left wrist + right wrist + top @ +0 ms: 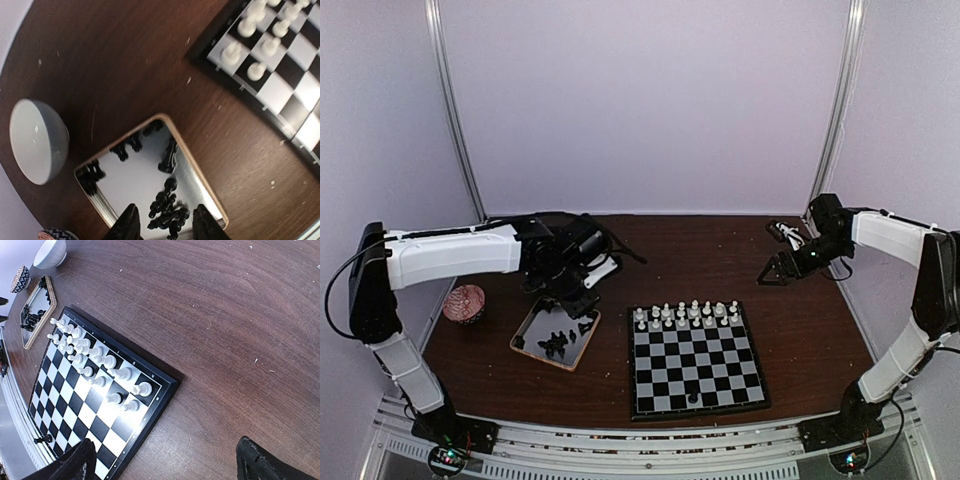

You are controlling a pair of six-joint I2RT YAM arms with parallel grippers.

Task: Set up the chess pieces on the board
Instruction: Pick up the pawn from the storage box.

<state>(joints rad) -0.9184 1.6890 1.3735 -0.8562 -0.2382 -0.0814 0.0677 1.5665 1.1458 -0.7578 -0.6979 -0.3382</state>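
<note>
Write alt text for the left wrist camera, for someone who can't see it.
The open left gripper hovers over black chess pieces lying in a wooden-rimmed tray. A white bowl sits left; the board with white pieces lies top right.

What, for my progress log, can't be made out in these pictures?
- Black pieces in the tray: count and types unclear, clumped in the left wrist view, tiny from the top.
- Lone black piece on the board: too small to identify in any view.
- Bowl: absent from the top view, apparently under the left arm.
- Patterned object: cut off by the left wrist view's bottom edge.
</note>
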